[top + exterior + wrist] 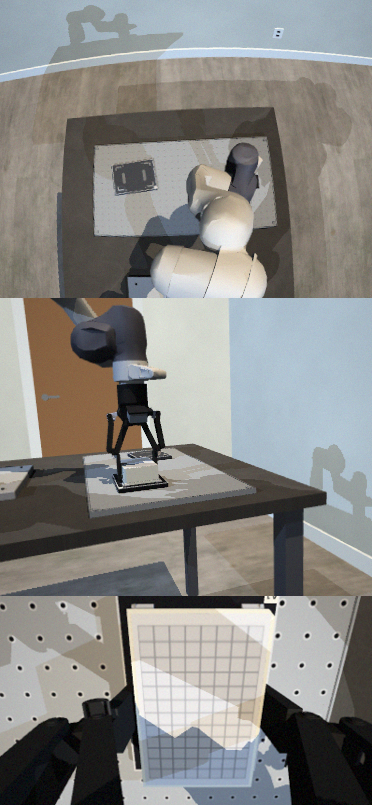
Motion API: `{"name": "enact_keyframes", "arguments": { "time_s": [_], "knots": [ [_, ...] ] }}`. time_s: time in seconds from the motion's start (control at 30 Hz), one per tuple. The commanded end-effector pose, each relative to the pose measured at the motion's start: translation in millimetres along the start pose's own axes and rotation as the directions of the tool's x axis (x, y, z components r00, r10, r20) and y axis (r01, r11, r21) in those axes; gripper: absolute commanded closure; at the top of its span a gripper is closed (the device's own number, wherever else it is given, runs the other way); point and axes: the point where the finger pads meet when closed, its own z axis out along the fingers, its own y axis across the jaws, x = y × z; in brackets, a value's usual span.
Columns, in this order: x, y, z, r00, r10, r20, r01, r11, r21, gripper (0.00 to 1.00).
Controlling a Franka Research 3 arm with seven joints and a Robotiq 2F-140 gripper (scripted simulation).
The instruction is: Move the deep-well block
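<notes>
The fingers stand on either long side of the block (198,696), drawn in to about its width. In the wrist view the dark pads look to be against or just off the block's side walls near its lower half, so the gripper (136,465) is closing on the block; whether it has a firm hold cannot be told, and nothing shows the block lifted.

The block sits flat in N1 (141,486), the black nest on the right side of the pegboard surface (210,480). In the exterior view its base is down inside the nest frame, with the fingers straddling it from above and the wrist vertical over it. The wrist view shows the well grid square to the nest, with a small corner label on the nest at the top right; it is too small and mirrored to read for certain. The cut-off corner cannot be made out.

N2 (134,177) lies well apart on the left of the surface and holds nothing.

As a judgement, the task is at its start: the approach and descent are done, and the grasp is being made. Left are securing the grip, lifting clear of N1's locators, carrying across to N2, matching the cut corner to its A1 mark, seating the block flat, and releasing.
</notes>
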Motion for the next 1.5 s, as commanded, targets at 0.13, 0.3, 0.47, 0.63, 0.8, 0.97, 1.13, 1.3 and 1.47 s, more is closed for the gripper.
{"name": "enact_keyframes", "arguments": {
  "time_s": [0.13,0.3,0.47,0.63,0.8,0.97,1.13,1.3,1.47],
  "knots": [
    [-0.1,0.0,0.9,1.0,-0.001,0.001,0.001,1.0,0.001,0.37],
    [-0.1,0.0,0.9,1.0,-0.001,0.001,0.001,1.0,0.001,0.37],
    [-0.1,0.0,0.6,1.0,-0.001,0.001,0.001,1.0,0.001,0.38],
    [-0.1,0.0,0.1,1.0,-0.001,0.001,0.001,1.0,0.001,0.4],
    [-0.1,0.0,0.1,1.0,-0.001,0.001,0.001,1.0,0.001,0.4],
    [-0.1,0.0,0.1,1.0,-0.001,0.001,0.001,1.0,0.001,0.4],
    [-0.1,0.0,0.1,1.0,-0.001,0.001,0.001,1.0,0.001,0.4],
    [-0.1,0.0,-8.3,1.0,-0.001,0.001,0.001,1.0,0.001,0.4],
    [-0.1,0.0,-13.3,1.0,-0.001,0.001,0.001,1.0,0.001,0.4]
  ]
}}
